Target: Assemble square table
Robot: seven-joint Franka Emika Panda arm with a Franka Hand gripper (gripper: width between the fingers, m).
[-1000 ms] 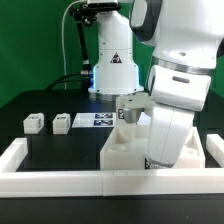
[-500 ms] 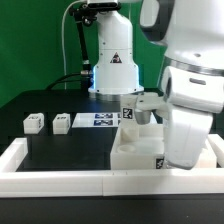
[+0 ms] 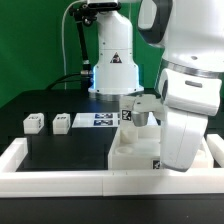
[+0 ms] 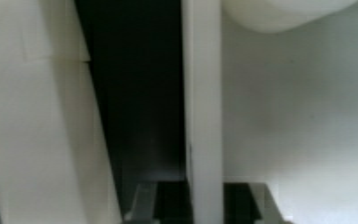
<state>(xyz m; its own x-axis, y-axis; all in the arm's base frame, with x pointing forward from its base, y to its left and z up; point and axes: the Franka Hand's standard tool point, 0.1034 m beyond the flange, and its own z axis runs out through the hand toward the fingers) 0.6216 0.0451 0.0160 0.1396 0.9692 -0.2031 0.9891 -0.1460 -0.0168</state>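
Note:
The square table's white slab point(image 3: 128, 157) lies at the front, against the front rail, with a tag on its front edge. An upright tagged leg point(image 3: 128, 118) stands at its far side. Two loose leg blocks point(image 3: 34, 122) point(image 3: 61, 123) sit on the black surface at the exterior view's left. In the wrist view my gripper point(image 4: 202, 205) is shut on a thin white wall point(image 4: 201, 110) that runs between its dark fingers point(image 4: 250, 205); it looks like the slab's edge. A rounded white part point(image 4: 300, 12) shows beyond. In the exterior view the arm hides the fingertips.
A long white rail point(image 3: 60, 181) borders the black surface in front, with side pieces at the left point(image 3: 14, 152) and right point(image 3: 214, 150). The marker board point(image 3: 100, 120) lies behind the slab. The robot's base point(image 3: 112, 60) stands at the back.
The arm has swung toward the exterior view's right, and the slab has slid that way with it along the front rail. The jaws stayed shut.

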